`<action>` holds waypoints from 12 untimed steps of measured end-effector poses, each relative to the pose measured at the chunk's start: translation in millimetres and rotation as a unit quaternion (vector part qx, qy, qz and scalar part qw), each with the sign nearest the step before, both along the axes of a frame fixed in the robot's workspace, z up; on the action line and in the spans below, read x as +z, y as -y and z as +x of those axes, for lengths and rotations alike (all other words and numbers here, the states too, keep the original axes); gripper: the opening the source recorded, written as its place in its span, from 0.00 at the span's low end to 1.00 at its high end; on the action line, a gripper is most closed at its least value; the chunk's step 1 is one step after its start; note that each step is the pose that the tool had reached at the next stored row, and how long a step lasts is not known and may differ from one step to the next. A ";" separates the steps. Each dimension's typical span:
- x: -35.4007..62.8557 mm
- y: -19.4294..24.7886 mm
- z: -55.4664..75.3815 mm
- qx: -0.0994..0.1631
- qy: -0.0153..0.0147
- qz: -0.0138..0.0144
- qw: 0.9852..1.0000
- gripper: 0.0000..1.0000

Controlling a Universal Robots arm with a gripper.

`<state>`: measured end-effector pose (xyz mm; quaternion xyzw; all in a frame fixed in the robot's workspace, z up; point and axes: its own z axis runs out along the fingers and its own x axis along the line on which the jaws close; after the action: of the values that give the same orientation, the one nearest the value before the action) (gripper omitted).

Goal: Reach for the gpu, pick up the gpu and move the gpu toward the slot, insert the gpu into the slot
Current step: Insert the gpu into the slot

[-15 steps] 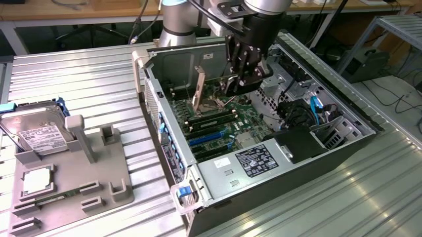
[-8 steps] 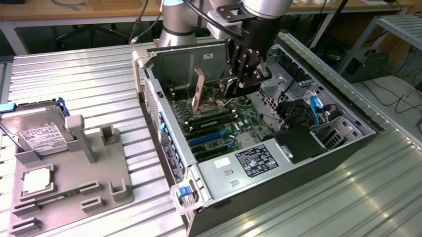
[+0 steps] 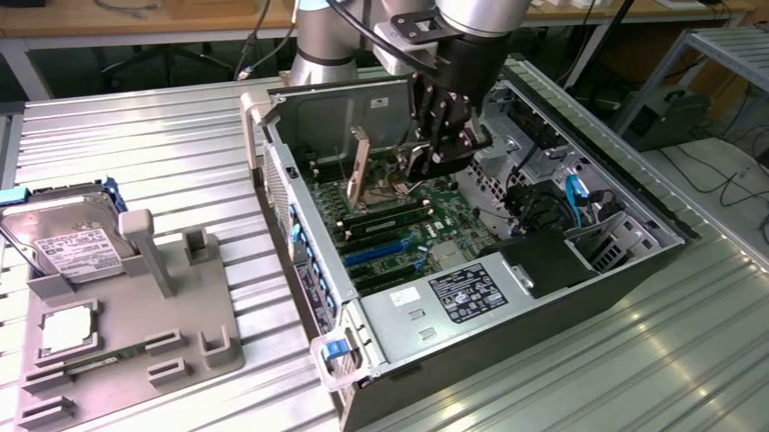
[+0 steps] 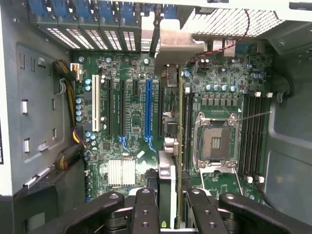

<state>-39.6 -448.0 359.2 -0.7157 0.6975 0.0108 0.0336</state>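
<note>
1. The gpu [image 4: 180, 146] is seen edge-on in the wrist view as a thin, dark, flat card standing upright over the motherboard [image 4: 214, 87], between the blue expansion slot [image 4: 148, 107] and the CPU socket [image 4: 214, 141].
2. The jaws are set narrow, and the gpu appears to be held between the two dark, bolted fingers [image 4: 145, 214] by its upper edge.
3. The card's pale metal bracket [image 4: 170, 46] is turned toward the rear slot openings of the computer case [image 3: 601, 153].
4. In the exterior view the jaws are seen at the mouth of the open case, which lies on its side on the ribbed metal table [image 3: 144, 135].
5. The step in hand is judged to be insertion. Whether the card's lower edge is already seated cannot be told, because the slot beneath it is hidden.
6. Seating is judged to call for the edge to be kept in line with the slot, the card upright and the press straight, as a thin, rigid board would bind if tilted.
7. A boxy silver hard drive [image 3: 72, 243] is left in a grey plastic fixture [image 3: 180, 306], well apart from the case.
</note>
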 end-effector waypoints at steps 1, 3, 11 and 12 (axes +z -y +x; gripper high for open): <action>-0.4 -0.1 -1.0 -0.001 0.000 0.000 1.000 0.27; -1.4 -0.1 -1.4 -0.004 0.000 0.000 1.000 0.27; -9.3 5.8 -11.7 -0.022 0.000 0.000 1.000 0.27; -18.3 5.9 -12.8 -0.022 0.000 0.000 1.000 0.27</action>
<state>-52.4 -453.9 340.9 -0.7003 0.7130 0.0101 0.0339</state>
